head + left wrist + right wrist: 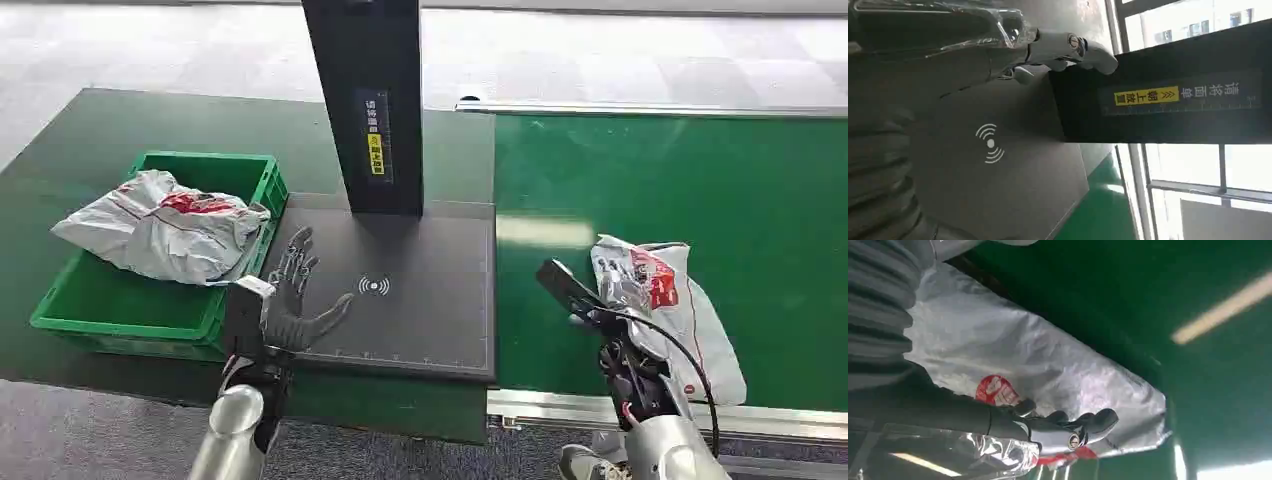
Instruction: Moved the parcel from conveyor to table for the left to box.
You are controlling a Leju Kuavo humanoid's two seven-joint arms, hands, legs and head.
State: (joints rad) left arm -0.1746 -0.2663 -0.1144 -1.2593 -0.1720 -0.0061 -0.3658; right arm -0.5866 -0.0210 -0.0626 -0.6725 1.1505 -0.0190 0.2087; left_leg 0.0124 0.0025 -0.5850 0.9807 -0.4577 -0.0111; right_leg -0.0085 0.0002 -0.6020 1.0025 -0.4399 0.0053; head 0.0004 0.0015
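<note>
A white plastic parcel with red print lies on the green conveyor belt near its front edge. My right hand is at the parcel's left end; in the right wrist view its dark fingers stretch along the crinkled parcel and touch it, without a clear grip. My left hand hovers over the dark scanner plate with its fingers spread and nothing in it. The left wrist view shows those fingers above the plate and its wave symbol.
A green crate at the left holds another white parcel. A black post with a yellow label rises from the back of the plate. A metal rail edges the conveyor in front.
</note>
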